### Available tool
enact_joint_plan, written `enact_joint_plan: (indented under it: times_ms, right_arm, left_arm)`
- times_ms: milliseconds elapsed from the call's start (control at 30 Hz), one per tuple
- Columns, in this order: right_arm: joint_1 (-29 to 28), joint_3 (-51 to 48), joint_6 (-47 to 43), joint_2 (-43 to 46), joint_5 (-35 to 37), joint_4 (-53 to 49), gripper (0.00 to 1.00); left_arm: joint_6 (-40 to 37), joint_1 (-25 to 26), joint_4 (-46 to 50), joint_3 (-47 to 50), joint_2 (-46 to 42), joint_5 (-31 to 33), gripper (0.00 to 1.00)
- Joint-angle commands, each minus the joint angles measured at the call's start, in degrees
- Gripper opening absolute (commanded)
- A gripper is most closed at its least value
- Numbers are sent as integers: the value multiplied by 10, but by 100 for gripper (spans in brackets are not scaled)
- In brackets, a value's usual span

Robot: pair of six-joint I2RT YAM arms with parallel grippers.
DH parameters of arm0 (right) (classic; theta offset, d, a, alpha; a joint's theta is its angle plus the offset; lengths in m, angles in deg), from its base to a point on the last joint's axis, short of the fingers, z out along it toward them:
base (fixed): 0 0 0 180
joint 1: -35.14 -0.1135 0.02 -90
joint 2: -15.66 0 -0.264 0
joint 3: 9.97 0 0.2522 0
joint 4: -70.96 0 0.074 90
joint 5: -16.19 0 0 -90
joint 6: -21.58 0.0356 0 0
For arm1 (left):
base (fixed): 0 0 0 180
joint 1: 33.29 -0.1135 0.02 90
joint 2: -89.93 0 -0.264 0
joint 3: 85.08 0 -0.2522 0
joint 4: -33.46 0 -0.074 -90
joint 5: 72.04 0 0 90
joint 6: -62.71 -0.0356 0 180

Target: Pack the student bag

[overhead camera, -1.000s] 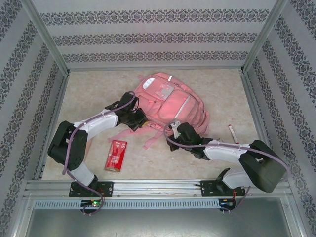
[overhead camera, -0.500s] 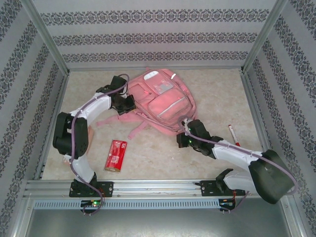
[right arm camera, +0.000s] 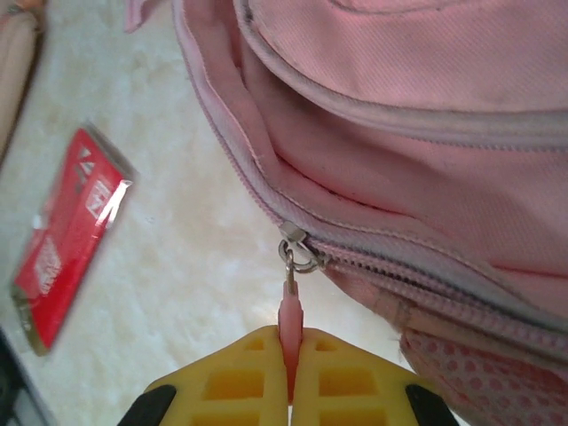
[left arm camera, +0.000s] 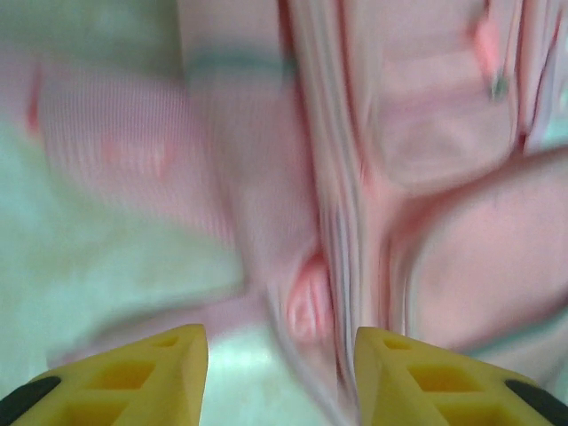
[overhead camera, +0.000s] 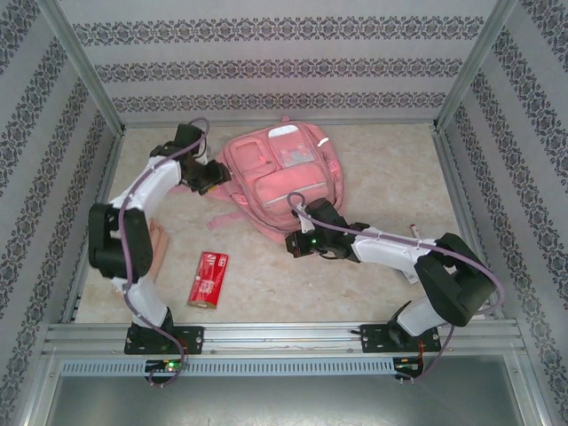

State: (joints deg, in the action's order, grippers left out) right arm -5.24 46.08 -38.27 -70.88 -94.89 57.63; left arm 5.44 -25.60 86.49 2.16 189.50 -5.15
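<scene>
The student bag [overhead camera: 282, 173], a soft pink backpack, lies front-up at the back middle of the table. My right gripper [right arm camera: 290, 342] is shut on the pink zip pull [right arm camera: 290, 311] at the bag's near edge, and the metal slider [right arm camera: 298, 242] sits just beyond the tips. From above, the right gripper [overhead camera: 293, 240] is at the bag's near corner. My left gripper [left arm camera: 280, 355] stands open, its yellow fingers [left arm camera: 169, 364] apart with blurred pink straps and fabric [left arm camera: 306, 302] lying past them. In the top view the left gripper [overhead camera: 213, 175] is at the bag's left side by the straps [overhead camera: 226, 216].
A small red packet [overhead camera: 207, 280] lies on the table near the left arm's base and shows again as the red packet [right arm camera: 67, 235] in the right wrist view. A peach-coloured item [overhead camera: 158, 246] rests beside the left arm. Patterned walls close the table on three sides.
The bag has shifted and turned toward the back left. My left arm swung back and left with it and its jaws opened. My right gripper, still shut, moved left along the bag's near edge.
</scene>
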Motion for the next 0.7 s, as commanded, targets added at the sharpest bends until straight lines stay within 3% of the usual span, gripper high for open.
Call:
enact_joint_plan:
  times_ms: [0,167,300,500,667]
  right_arm:
    - [-7,27,15,-13,-74,18,0]
    - [-13,45,12,-35,-102,30,0]
    - [-28,68,9,-56,-113,27,0]
    - [-48,73,7,-66,-95,22,0]
    - [-57,60,11,-62,-85,27,0]
  left_arm:
    - [86,41,-11,103,-59,-52,47]
    - [231,104,-146,243,-117,-58,54]
    - [308,144,-210,265,-114,-43,55]
    - [378,196,-219,263,-142,26,53]
    - [400,206,-209,301,-191,81,53]
